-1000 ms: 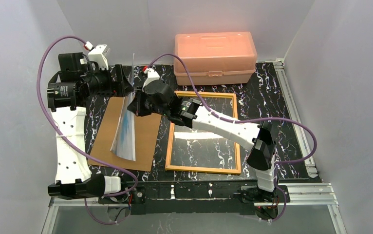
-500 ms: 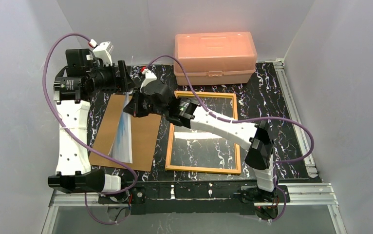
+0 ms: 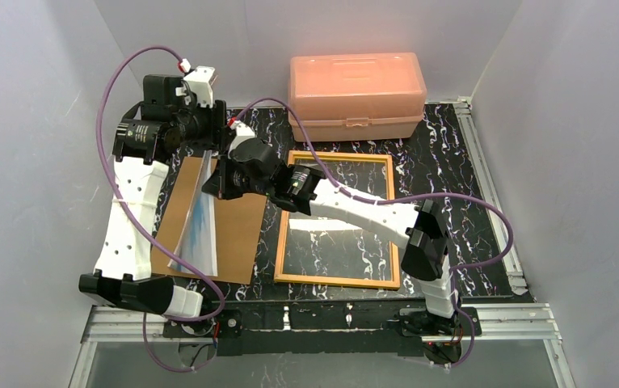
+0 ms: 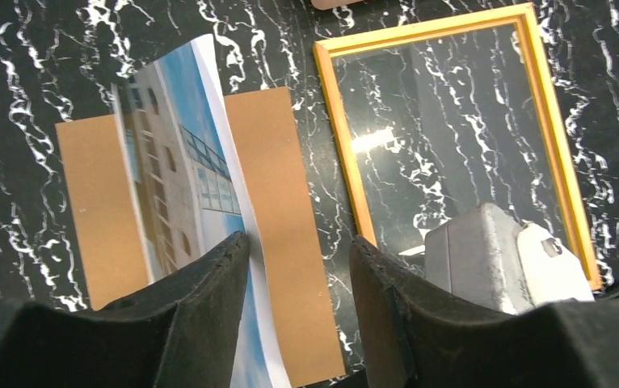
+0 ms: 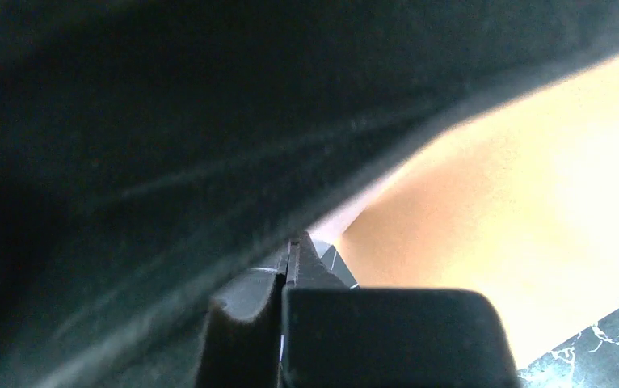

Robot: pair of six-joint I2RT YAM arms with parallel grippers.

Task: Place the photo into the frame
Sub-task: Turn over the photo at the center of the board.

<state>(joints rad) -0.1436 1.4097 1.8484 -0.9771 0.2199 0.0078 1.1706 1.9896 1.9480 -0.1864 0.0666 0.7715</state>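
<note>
Photo (image 3: 197,230) stands tilted on edge over the brown board (image 3: 242,234), left of the frame (image 3: 335,281). My right tool (image 3: 211,181) is pinched shut on its top edge; my left tool (image 4: 298,250) straddles that edge, jaws apart, not clamping.

- No word, number, brand mark or sign can be read in any of the three views.
- The photo (image 4: 173,178), left of centre in the left wrist view, and the frame (image 4: 343,145) show no legible print.
- The salmon-pink box (image 3: 357,81), upper centre of the top view, shows no legible label.
</note>
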